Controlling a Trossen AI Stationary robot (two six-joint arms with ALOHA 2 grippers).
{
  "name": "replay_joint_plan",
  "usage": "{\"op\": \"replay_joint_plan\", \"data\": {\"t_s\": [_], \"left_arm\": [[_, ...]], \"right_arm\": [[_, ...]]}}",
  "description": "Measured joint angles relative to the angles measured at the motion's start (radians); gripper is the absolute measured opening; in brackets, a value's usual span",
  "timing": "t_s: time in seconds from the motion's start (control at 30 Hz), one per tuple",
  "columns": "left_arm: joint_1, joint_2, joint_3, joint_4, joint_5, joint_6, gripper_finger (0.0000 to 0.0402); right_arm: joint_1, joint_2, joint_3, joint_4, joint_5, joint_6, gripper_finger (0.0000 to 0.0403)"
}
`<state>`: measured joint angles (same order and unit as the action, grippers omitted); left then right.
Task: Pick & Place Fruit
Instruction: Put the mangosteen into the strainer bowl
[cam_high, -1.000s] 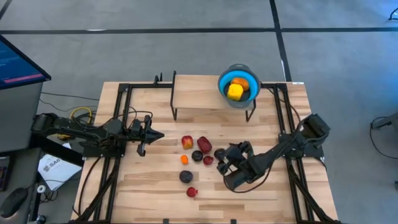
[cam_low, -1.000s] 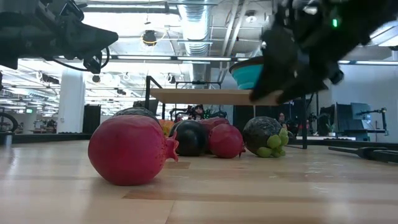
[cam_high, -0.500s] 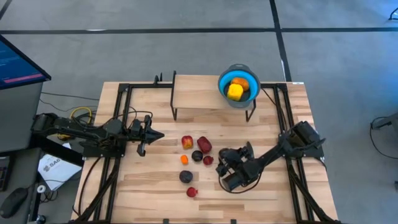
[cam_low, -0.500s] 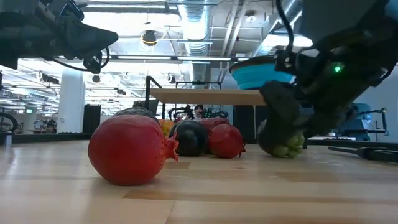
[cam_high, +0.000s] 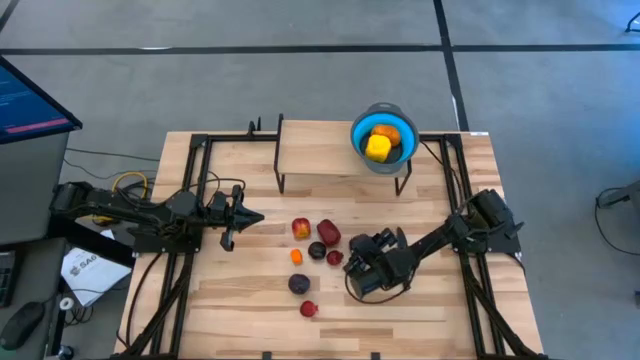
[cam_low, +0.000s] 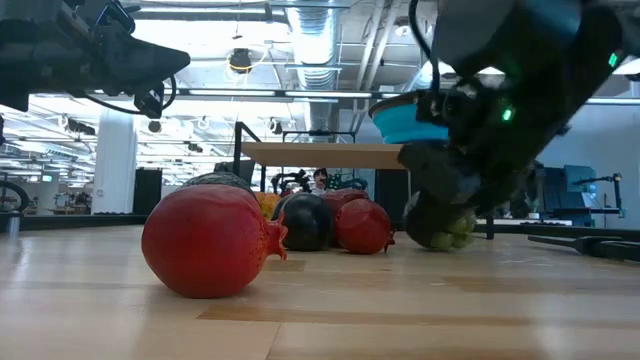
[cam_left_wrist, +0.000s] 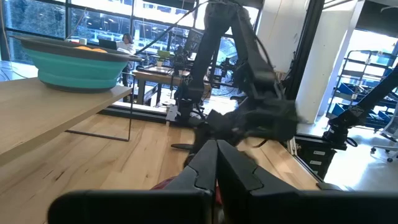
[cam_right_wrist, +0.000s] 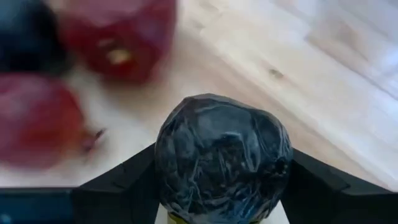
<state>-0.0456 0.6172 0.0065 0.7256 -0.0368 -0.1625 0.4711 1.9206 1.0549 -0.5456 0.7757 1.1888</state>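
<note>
1. Starting nearest the low camera, a red fruit (cam_low: 208, 240) lies alone on the worktop (cam_high: 250, 290), untouched.
2. Well behind it and to the right, the right gripper (cam_high: 358, 268) is down at worktop level. Its fingers (cam_right_wrist: 118, 183) flank a dark fruit (cam_right_wrist: 222, 155) on both sides and look to be pinching it. The fruit rests on the wood, not yet lifted.
3. Beside that, the other loose fruits (cam_high: 318, 240), red, purple and orange, sit in a small cluster.
4. Farther off, the left gripper (cam_high: 240, 217) waits above the worktop, fingers pressed together, holding nothing.
5. At the back, the blue bowl (cam_high: 354, 135) stands on a raised shelf (cam_high: 315, 148) and already holds yellow and orange fruit.
6. The step in hand is the grasp. Next likely comes a firm squeeze, a straight lift clear of the neighbours, then a carry up to the bowl.
7. Compared with a second ago, the right gripper has dropped almost straight down, and its fingers have narrowed onto the fruit.
</note>
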Motion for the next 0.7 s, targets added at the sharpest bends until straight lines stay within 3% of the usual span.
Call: {"op": "replay_joint_plan", "data": {"t_s": [0.27, 0.53, 0.7], "left_arm": [[-0.04, 0.013, 0.001, 0.04, 0.007, 0.05, 0.0002], [-0.13, 0.174, 0.097, 0.041, -0.23, 0.059, 0.0005], [-0.131, 0.32, 0.179, 0.044, -0.229, 0.05, 0.006]], "right_arm": [[0.008, -0.117, 0.127, 0.032, 0.007, -0.308, 0.0241], [-0.008, -0.098, 0.285, 0.089, -0.006, -0.615, 0.0241], [-0.006, -0.047, 0.359, 0.09, -0.009, -0.696, 0.024]]}}
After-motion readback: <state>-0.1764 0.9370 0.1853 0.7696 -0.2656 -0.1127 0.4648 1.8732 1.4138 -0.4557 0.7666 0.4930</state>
